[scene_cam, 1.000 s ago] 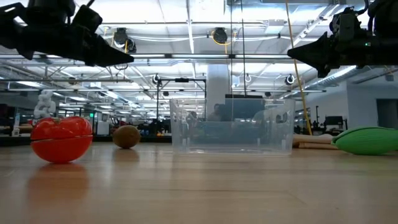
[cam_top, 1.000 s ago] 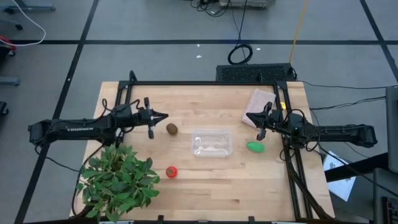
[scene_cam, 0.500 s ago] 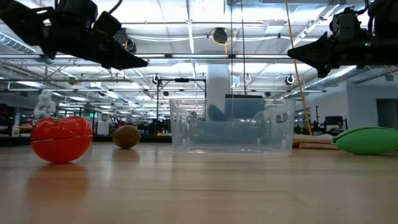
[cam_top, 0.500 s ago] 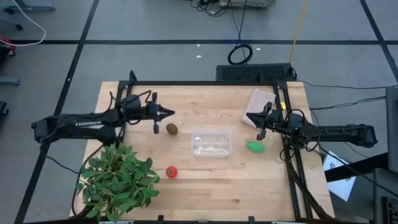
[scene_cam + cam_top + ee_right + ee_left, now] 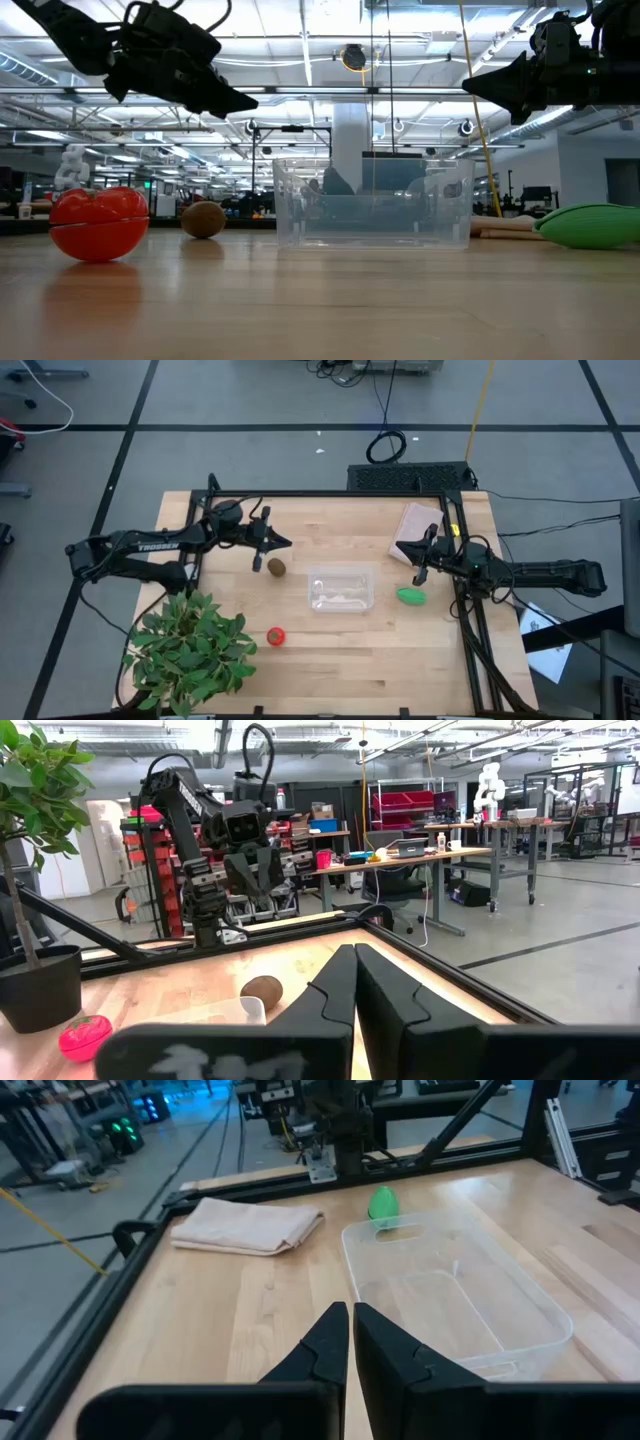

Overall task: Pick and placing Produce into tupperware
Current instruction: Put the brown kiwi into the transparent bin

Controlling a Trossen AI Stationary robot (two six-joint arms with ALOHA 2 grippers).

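Note:
The brown kiwi [image 5: 276, 567] lies on the table left of the clear tupperware [image 5: 340, 589], which stands empty at the middle. The green oblong piece [image 5: 411, 596] lies right of the tupperware and the red tomato [image 5: 275, 636] lies nearer the front. My left gripper [image 5: 288, 543] is shut and empty, in the air just far of the kiwi; it also shows in the low view [image 5: 250, 103]. My right gripper [image 5: 399, 545] is shut and empty, in the air far of the green piece, over the pinkish cloth's edge.
A leafy green plant [image 5: 190, 650] stands at the front left corner. A pinkish-tan folded cloth [image 5: 418, 525] lies at the far right. A black frame rail [image 5: 330, 494] runs along the table's far edge and sides.
My left gripper has moved toward the table's right edge and a little toward its far edge, passing the kiwi's far side, and stays shut. The right arm and the produce have kept still.

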